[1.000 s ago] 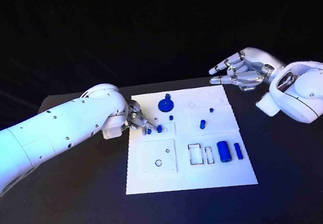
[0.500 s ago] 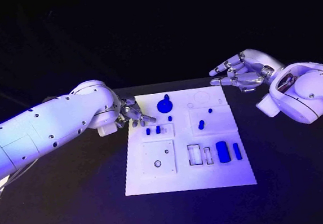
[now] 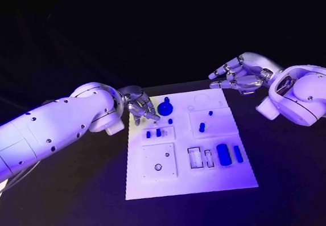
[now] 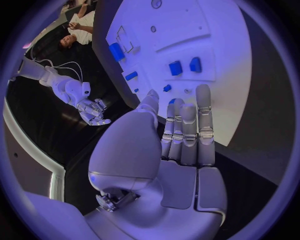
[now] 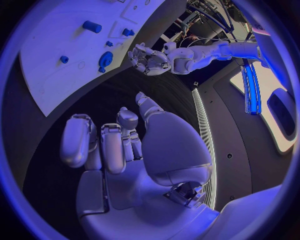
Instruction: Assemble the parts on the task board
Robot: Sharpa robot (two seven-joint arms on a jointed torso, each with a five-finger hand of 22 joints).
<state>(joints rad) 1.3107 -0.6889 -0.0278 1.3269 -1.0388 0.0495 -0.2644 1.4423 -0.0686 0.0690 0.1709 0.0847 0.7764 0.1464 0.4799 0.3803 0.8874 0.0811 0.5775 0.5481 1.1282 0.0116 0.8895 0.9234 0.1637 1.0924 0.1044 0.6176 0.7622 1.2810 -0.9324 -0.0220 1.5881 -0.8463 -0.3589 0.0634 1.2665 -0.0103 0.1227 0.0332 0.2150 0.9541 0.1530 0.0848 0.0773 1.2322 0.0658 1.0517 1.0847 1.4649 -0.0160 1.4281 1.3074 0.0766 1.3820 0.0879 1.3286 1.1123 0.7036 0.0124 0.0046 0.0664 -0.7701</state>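
We can read no brand, label or writing anywhere on the task board [image 3: 192, 183] or the arms. The board is a white rectangular plate lying flat in the middle of the black bench [image 3: 78, 212], divided into raised square panels with outlined recesses. On it we see small blue parts: a round knobbed piece [image 3: 165, 108] near the far left corner, two short pegs [image 3: 153, 133] side by side on a panel below it, a small peg [image 3: 202, 127] and a larger one on the neighbouring panel, and a thick cylinder [image 3: 224, 154] with a slimmer bar [image 3: 238, 152] beside it toward the near right.

The left hand [image 3: 138, 106] hovers at the board's far left edge, just beside the round piece; our left wrist view shows its fingers [image 4: 187, 135] straight, pressed side by side and holding nothing. The right hand [image 3: 239, 75] hangs off the board's far right corner, fingers loosely curled and apart, palm empty, as the right wrist view confirms.
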